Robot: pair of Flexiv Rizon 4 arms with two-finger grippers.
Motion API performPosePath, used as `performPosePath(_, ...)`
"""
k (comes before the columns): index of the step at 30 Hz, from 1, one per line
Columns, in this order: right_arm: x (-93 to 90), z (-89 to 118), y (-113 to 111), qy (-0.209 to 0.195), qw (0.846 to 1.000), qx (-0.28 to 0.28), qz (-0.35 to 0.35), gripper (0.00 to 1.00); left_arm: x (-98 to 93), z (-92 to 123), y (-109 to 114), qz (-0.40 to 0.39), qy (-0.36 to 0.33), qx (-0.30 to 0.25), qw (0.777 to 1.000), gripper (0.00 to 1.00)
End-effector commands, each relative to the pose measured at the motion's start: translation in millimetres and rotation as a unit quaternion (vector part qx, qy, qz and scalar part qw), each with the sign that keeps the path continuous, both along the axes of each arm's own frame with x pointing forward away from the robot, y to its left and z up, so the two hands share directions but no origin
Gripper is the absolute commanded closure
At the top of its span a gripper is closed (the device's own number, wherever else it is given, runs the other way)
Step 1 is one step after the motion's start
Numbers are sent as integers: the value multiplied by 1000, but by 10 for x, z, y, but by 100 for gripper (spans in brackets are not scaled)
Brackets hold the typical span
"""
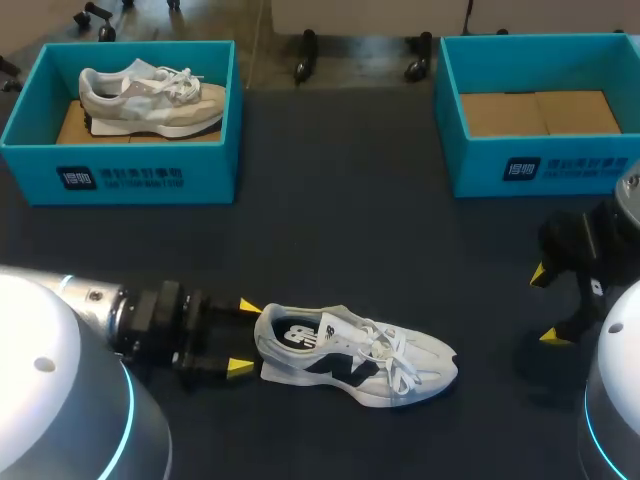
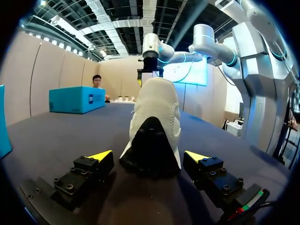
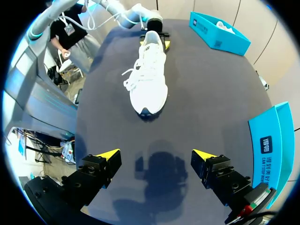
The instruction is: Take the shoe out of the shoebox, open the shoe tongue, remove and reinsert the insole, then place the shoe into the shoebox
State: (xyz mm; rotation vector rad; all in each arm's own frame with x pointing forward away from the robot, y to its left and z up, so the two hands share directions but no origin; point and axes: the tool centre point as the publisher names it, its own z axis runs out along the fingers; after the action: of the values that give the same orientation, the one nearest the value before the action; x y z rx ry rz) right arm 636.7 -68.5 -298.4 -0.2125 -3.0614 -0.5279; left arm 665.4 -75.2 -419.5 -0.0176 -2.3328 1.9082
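Dark bench (image 1: 330, 230), contents as follows.

Item one: white shoe (image 1: 350, 355) with dark side panels. It stands on its sole near my edge, heel toward my left arm, toe toward my right, laces loose.

Item two: left pincer (image 1: 243, 337), low over the bench. Its fingers are wide apart with the heel between the yellow tips (a gap shows on each side, so nothing is gripped).

Item three: right pincer (image 1: 544, 305), spread wide and holding nothing, well apart from the toe.

Item four: right shoebox (image 1: 540, 165), teal, far corner, brown cardboard floor showing.

Item five: left shoebox (image 1: 150, 175), teal, holding a beige shoe (image 1: 150, 100).
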Motion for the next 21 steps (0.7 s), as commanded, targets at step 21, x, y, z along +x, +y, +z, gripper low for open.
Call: performPosePath(21,-6,-7,5,0,1000,-1,0,0,-20,-29,-306,-50,4,-3,999,0)
